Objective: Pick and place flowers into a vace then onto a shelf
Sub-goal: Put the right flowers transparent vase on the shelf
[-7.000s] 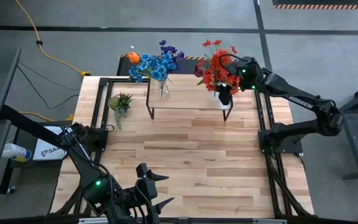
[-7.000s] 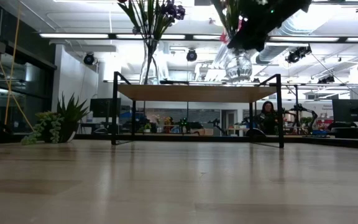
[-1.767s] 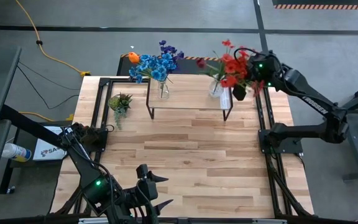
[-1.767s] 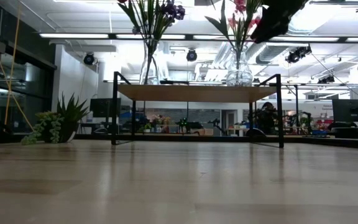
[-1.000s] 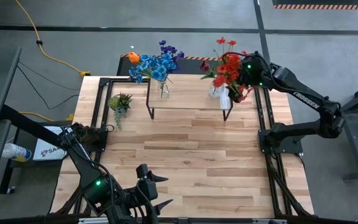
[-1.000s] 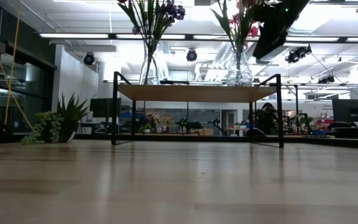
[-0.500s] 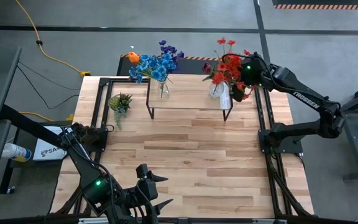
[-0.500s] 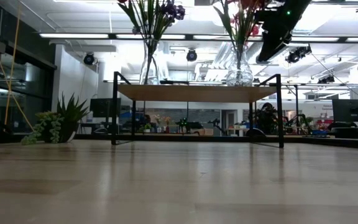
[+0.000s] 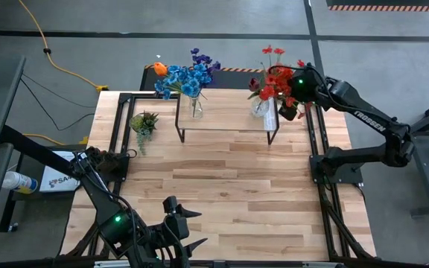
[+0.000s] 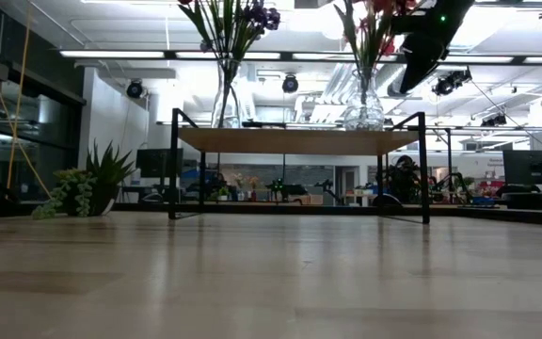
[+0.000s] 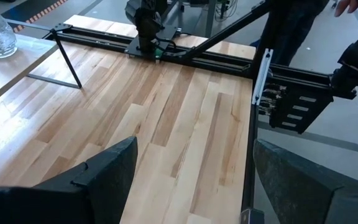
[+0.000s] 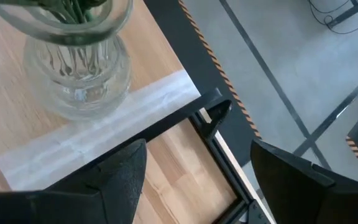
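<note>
The left gripper (image 9: pixel 187 227) waited at the table's near edge, fingers spread and empty. Farther back, both vases of flowers (image 9: pixel 187 77) stood on the shelf (image 9: pixel 226 120). The right gripper (image 9: pixel 293 110) hovered beside the red-flower vase (image 9: pixel 261 109), jaws wide, holding nothing.

Shelf (image 9: pixel 226 120) sits at the counter's (image 9: pixel 222 193) far edge with two vases of flowers (image 9: pixel 186 77) on it, small plant (image 9: pixel 144 123) just left of it.
</note>
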